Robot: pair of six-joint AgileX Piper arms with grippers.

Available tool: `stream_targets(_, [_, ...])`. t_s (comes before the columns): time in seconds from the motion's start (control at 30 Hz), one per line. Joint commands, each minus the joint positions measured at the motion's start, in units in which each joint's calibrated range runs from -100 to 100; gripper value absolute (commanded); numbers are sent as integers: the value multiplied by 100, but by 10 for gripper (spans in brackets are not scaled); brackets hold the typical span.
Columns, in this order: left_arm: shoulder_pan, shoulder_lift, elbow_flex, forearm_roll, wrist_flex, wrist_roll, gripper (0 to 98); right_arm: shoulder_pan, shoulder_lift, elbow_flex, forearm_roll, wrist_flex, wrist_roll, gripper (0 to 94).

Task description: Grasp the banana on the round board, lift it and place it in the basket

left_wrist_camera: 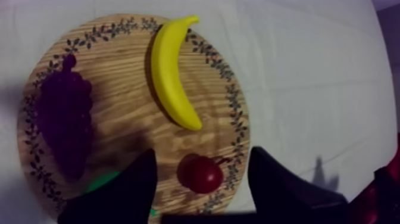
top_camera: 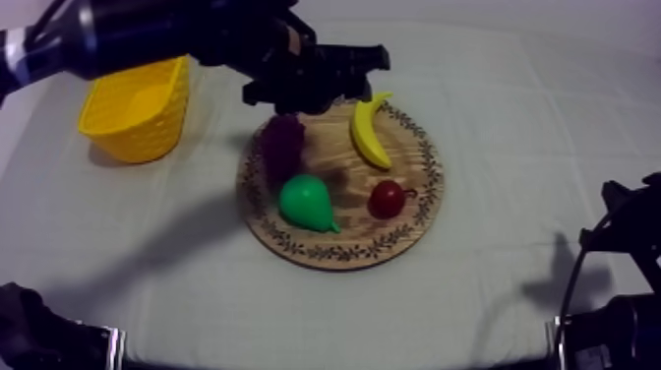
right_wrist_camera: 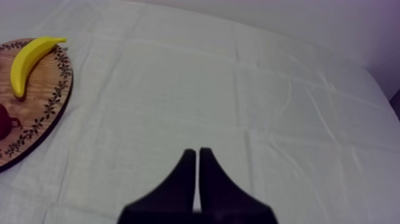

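Your left gripper (left_wrist_camera: 202,152), fingers spread and empty, hangs over the wooden board (left_wrist_camera: 119,110) with the banana (left_wrist_camera: 169,71) just ahead of its tips, long axis running away from them, while your right gripper (right_wrist_camera: 198,156), clenched on nothing, sits well apart from it.

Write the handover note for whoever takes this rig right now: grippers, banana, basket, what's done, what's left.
Left gripper: open, holding nothing, over the wooden board.
Right gripper: shut on nothing, over bare cloth beside the board.
Banana: lying at the board's far edge, not grasped.
Yellow basket: on the cloth left of the board, no fruit visible inside.
Done: left arm is at the board.
Left: grasp the banana, lift it, put it into the basket.
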Motion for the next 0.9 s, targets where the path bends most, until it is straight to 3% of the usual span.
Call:
stream_targets(0.0, [-52, 388, -362, 89, 283, -99, 591, 0, -2, -3, 1, 2, 2, 3])
stream_targets(0.23, [-175, 1443, -1594, 239, 1342, -266, 591, 0, -2, -3, 1, 2, 2, 3])
stream_targets(0.5, [-152, 2519, -3169, 234, 2523, -243, 587, 0, -2, -3, 1, 2, 2, 3])
stream_targets(0.87, [-183, 3581, -4688, 229, 3698, -198, 578, 0, -2, -3, 1, 2, 2, 3])
